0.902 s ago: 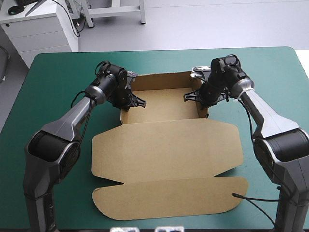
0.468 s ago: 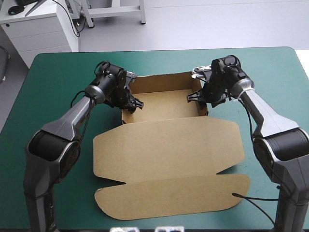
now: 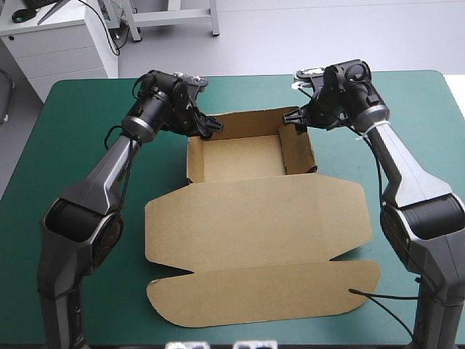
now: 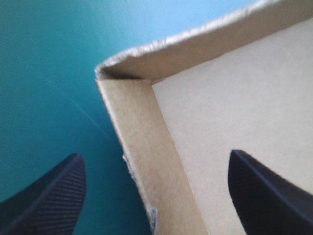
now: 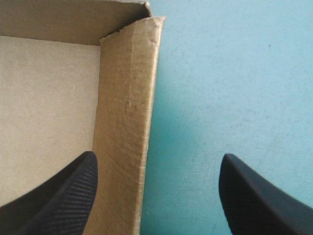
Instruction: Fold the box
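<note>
Teal-green table cover [image 3: 73, 116] is seen across most of the high view. The brown box [image 3: 254, 218] is laid mid-table. Its lid [image 3: 261, 240] and front flap [image 3: 261, 294] are spread flat toward the near edge. The open tray [image 3: 243, 156] sits at the far end, with walls raised and corners tucked.

Left arm [image 3: 109, 174] and right arm [image 3: 407, 174] are reached forward, wrists turned inward at the tray's two far corners.

Left gripper [image 3: 207, 127] is spread wide. In its wrist view [image 4: 154, 155] the left side wall runs between the fingers [image 4: 49, 196], one over the cover, one over the tray floor. No pinch is seen.

Right gripper [image 3: 294, 116] is spread the same way [image 5: 157, 155] across the right side wall. One finger [image 5: 63, 196] is inside the tray, the other outside over the cover. The wall is not clamped.
</note>
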Robot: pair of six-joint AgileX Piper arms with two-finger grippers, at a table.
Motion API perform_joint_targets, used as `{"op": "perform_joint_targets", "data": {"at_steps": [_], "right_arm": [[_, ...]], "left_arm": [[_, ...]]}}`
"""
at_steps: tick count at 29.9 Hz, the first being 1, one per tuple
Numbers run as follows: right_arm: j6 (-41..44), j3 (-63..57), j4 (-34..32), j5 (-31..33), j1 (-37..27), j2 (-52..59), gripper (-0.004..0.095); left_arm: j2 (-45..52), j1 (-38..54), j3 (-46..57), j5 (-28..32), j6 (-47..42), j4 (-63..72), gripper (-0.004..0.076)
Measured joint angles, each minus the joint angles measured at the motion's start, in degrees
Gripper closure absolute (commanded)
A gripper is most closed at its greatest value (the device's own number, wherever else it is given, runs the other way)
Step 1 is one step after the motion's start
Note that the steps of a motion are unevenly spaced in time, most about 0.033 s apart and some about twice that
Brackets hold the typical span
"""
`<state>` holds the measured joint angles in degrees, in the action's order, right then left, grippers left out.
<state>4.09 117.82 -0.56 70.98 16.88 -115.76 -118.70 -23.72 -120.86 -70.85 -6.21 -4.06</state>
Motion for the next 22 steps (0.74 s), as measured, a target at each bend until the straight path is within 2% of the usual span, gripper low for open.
{"op": "perform_joint_targets", "data": {"at_steps": [4, 6, 8, 11, 12, 16, 22], "right_arm": [[0.05, 0.15, 0.56, 0.11, 0.0, 0.0, 0.026], [0.05, 0.15, 0.98, 0.25, -0.04, 0.18, 0.026], [0.05, 0.15, 1.24, 0.3, -0.04, 1.05, 0.026], [0.45, 0.15, 1.23, 0.44, -0.04, 3.52, 0.026], [0.55, 0.15, 1.23, 0.44, -0.04, 4.44, 0.026], [0.59, 0.25, 1.77, 0.49, -0.04, 7.13, 0.026], [0.71, -2.44, 2.5, 0.49, -0.06, 9.05, 0.026]], "left_arm": [[1.72, 0.0, -2.84, -0.27, -0.06, 0.06, 0.0164], [3.35, 0.0, -3.19, -0.49, -0.17, -0.17, 0.021], [5.5, 0.0, -3.27, -0.7, -0.22, -1.03, 0.0351], [8.97, 0.0, -3.34, -0.7, -0.29, -3.37, 0.0678], [10.32, 0.0, -3.34, -0.75, -0.29, -3.9, 0.0726], [15.97, 0.0, -2.54, -0.75, -0.94, -4.51, 0.0731], [24.97, 1.59, 2.76, -0.75, -8.14, -4.89, 0.0731]]}}
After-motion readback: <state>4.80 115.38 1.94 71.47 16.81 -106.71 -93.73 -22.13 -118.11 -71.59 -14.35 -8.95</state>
